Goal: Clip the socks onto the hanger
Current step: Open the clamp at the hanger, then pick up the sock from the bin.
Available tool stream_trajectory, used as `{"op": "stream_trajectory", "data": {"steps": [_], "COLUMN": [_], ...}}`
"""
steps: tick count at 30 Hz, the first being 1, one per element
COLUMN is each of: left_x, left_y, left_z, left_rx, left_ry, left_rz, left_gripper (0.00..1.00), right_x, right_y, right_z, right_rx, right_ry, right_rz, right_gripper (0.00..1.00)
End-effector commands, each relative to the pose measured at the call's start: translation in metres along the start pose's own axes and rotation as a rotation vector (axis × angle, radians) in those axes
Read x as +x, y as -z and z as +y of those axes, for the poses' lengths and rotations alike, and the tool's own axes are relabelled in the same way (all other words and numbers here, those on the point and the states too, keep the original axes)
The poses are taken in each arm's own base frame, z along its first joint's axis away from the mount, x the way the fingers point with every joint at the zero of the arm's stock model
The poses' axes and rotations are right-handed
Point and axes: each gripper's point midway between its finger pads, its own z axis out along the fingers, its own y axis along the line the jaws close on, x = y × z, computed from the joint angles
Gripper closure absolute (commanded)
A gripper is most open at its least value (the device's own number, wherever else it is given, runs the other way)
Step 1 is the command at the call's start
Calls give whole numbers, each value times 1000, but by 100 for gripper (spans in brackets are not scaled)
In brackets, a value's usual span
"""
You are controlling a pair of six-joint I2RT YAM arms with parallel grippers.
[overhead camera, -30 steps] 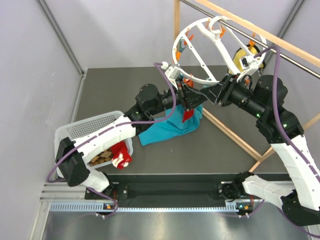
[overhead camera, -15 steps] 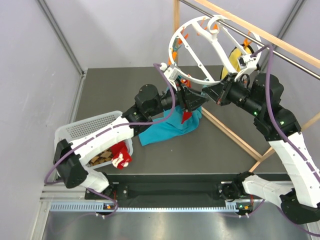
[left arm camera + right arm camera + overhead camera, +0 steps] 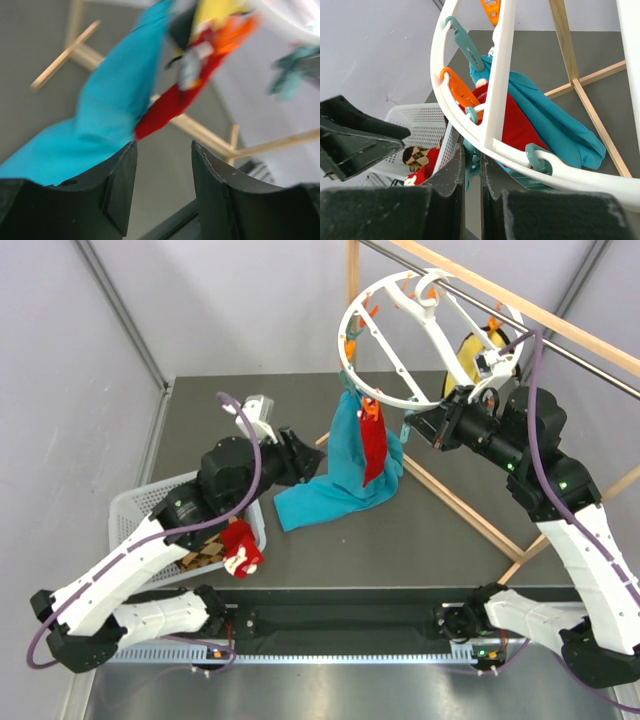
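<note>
Backed off the clipped red sock (image 3: 372,445), my left gripper (image 3: 162,146) gapes empty, right gripper (image 3: 472,162) shut; next, a basket sock (image 3: 240,548).

White ring hanger (image 3: 497,75) tilted; 1 red sock (image 3: 372,445) hanging off its rim; other socks (image 3: 240,545) in basket (image 3: 185,490)

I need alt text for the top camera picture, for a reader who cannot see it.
A red sock and a long teal cloth hang from a white ring hanger. The right gripper is shut at the hanger's lower rim; the open left gripper is apart, near a white basket.
</note>
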Motion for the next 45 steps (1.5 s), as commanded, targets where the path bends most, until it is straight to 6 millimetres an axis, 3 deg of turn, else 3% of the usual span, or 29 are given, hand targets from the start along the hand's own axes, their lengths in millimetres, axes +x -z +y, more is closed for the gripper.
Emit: {"op": "stream_trajectory", "data": {"steps": [1, 5, 8, 14, 19, 26, 32, 35, 36, 38, 39, 41, 45], "left_x": [58, 113, 137, 143, 148, 171, 181, 181, 181, 182, 182, 178, 139], "left_y": [38, 66, 92, 134, 158, 159, 148, 148, 148, 149, 150, 153, 144], "left_z": [97, 141, 168, 188, 202, 225, 226, 228, 228, 227, 227, 225, 201], "left_rx": [-441, -623, -766, -905, -987, -1115, -1108, -1098, -1100, -1087, -1078, -1078, -1011], "left_ry": [-22, -32, -40, -5, 10, -33, -30, -31, -31, -31, -29, -32, 28], "left_rz": [181, 364, 453, 472, 473, 513, 527, 515, 513, 521, 521, 521, 403], "left_gripper": [48, 53, 54, 55, 54, 54, 56, 68, 80, 88, 100, 100, 100], "right_x": [6, 12, 15, 18, 22, 23, 23, 23, 23, 23, 23, 23, 24], "right_y": [-1, -6, -9, -11, -12, -11, -9, -8, -8, -7, -7, -7, -7], "right_z": [1, -2, -4, -3, -4, -3, -5, -4, -4, -4, -4, -4, -4], "right_rx": [-24, -26, -25, -31, -35, -41, -34, -34, -33, -34, -33, -36, -35], "right_ry": [19, 13, 11, 10, 3, -5, 3, 2, 0, 2, 0, 1, 0], "right_rz": [18, 32, 42, 50, 53, 53, 54, 51, 52, 51, 52, 50, 53], "right_gripper": [100, 100, 100, 100, 100, 100, 100, 100, 100, 100, 100, 100, 100]}}
